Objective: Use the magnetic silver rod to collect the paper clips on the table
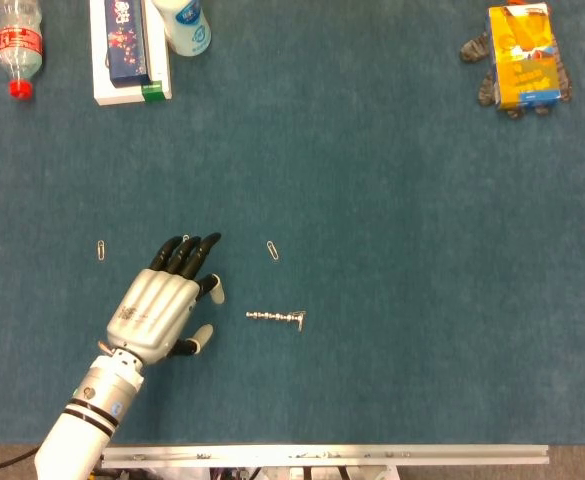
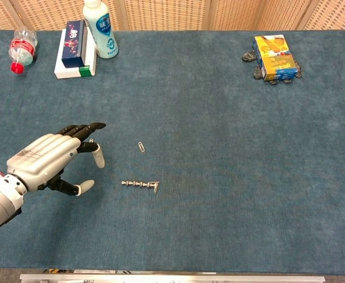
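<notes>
Your left hand (image 1: 159, 308) is hovering palm-down over the blue surface (image 1: 392, 200), fingers spread apart and holding nothing. The silver rod (image 1: 275, 318) is lying flat just to its right, untouched, one paper clip (image 1: 301, 320) clinging to its far end. Another clip (image 1: 273, 250) is lying beyond the rod, and a third (image 1: 101, 250) is sitting left of your fingertips.

1. Paper clip under the left hand (image 1: 157, 308): in the head view we see only its tip past the dark fingertips (image 1: 185, 253); the rest is covered.
2. Silver rod (image 1: 273, 318): a paper clip sits at its right end.
3. Water bottle (image 1: 18, 45), far beyond the left hand: top edge of the head view cuts it off.
4. White bottle (image 1: 183, 26) beside it: likewise cut off.
5. Left forearm: runs out of both views.
</notes>
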